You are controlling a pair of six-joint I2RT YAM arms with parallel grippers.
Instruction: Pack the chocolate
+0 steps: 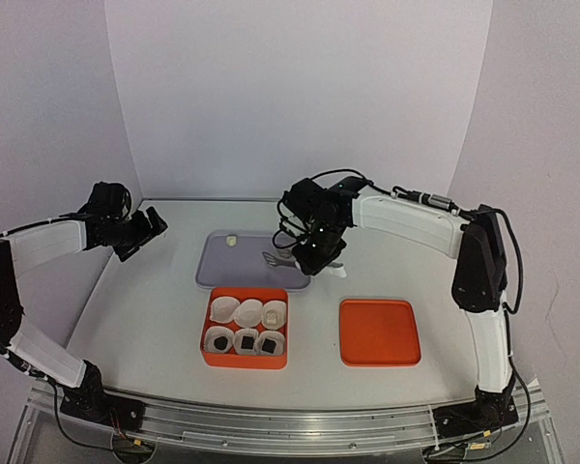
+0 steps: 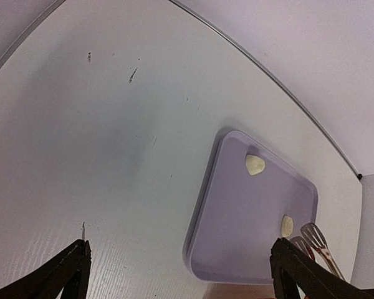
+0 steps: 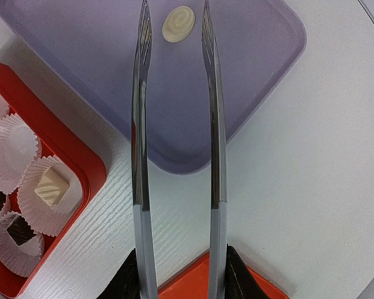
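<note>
My right gripper (image 3: pixel 182 261) is shut on a pair of metal tongs (image 3: pixel 140 124). The tong tips stand apart on either side of a cream chocolate (image 3: pixel 178 23) on the purple tray (image 3: pixel 262 68), not touching it. A second cream chocolate (image 2: pixel 255 164) lies at the tray's far corner. The orange box (image 1: pixel 208 333) holds white paper cups. Its near row has three dark chocolates (image 1: pixel 245 340), and one far-row cup holds a cream chocolate (image 3: pixel 50 185). My left gripper (image 2: pixel 181 274) hangs open over bare table left of the tray (image 2: pixel 255 218).
The orange lid (image 1: pixel 379 332) lies flat to the right of the box. In the top view, the right arm (image 1: pixel 406 220) reaches over the tray's right end. White walls close in the table at the back and sides.
</note>
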